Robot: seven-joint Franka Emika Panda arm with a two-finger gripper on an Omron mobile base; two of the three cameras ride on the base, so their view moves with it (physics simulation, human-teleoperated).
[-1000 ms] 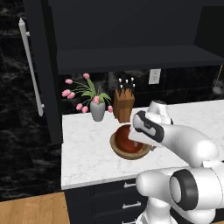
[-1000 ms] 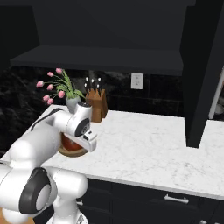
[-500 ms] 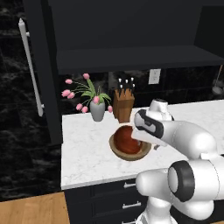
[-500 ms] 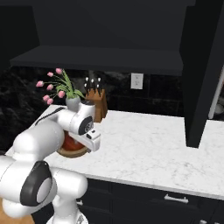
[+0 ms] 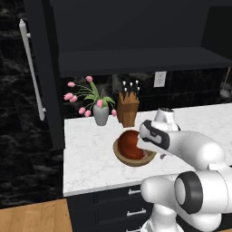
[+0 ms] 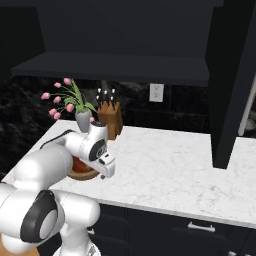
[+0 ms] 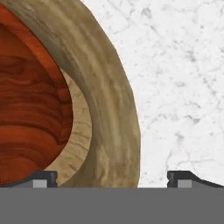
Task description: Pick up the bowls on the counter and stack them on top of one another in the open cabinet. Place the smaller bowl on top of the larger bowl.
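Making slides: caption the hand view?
Gripper open astride the wooden bowl's thick rim, reddish-brown bowl nested inside, on marble counter.

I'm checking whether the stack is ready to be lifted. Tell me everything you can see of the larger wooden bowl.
The larger bowl is wide, shallow and light tan, with visible wood grain and a thick rounded rim. It sits upright on the marble counter, in front of the vase and knife block. The smaller bowl, glossy reddish-brown, rests inside it. The open pincer hovers low, its tips straddling the tan rim.
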